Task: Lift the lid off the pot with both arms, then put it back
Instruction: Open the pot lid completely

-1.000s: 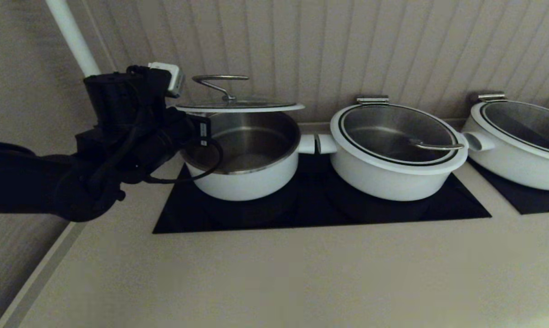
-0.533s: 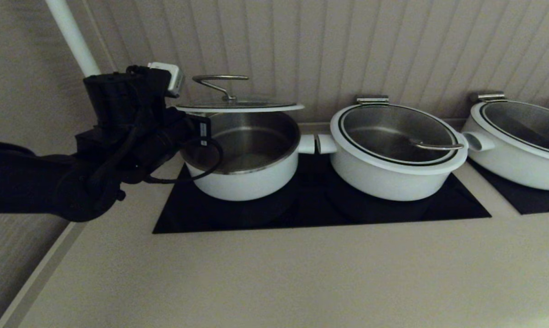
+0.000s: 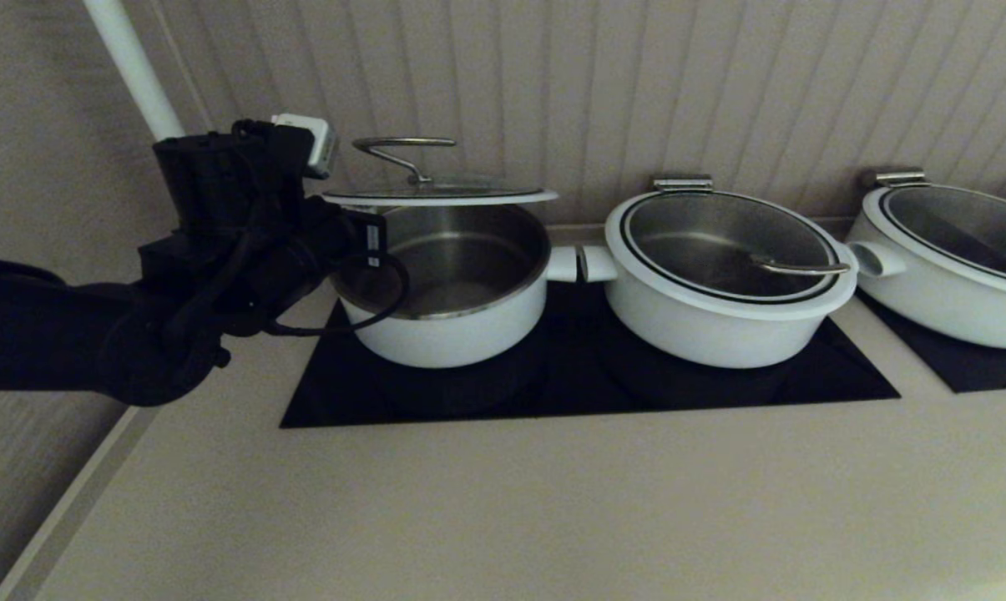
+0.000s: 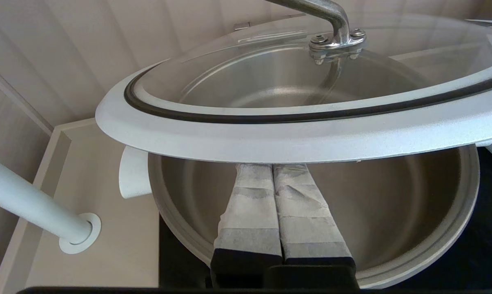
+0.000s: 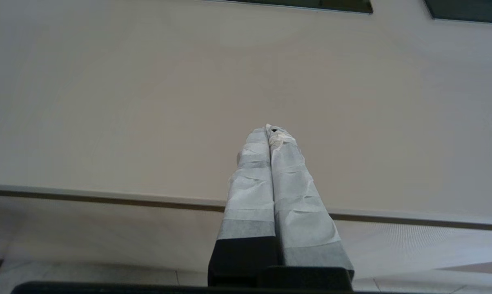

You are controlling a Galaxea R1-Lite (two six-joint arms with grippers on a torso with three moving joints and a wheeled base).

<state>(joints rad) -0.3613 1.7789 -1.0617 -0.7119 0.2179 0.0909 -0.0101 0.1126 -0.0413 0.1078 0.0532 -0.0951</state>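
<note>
I have the round clear glass lid with its white rim, black inner ring and thin steel wire handle (image 3: 440, 194) raised above the deep straight-sided white pot with the steel interior (image 3: 448, 288), left of centre in the head view. My left hand (image 4: 272, 171) props it from below: in the left wrist view the two taped fingers (image 4: 250, 204) lie pressed together with nothing between them, their tips slipped under the lid's white rim over the pot's open interior. So the lid rests on the closed hand and is not pinched. My right hand (image 5: 270, 132) is nowhere near; its wrist view shows its fingers also closed on nothing, over the bare beige table (image 5: 148, 102), and it does not appear in the head view. The risk I see is plain: with support at one edge only, the lid could tip or slide off the fingers and drop onto the pot rim or the black cooktop (image 3: 586, 376), and glass would not forgive that. A jerk while lowering, or misjudging the centring, could seat it crooked or knock the pot toward the wider white lidded pot (image 3: 724, 284) just beside its side handle. Compared with the earlier head frames, nothing has shifted; lid and left arm sit exactly where they were.
</note>
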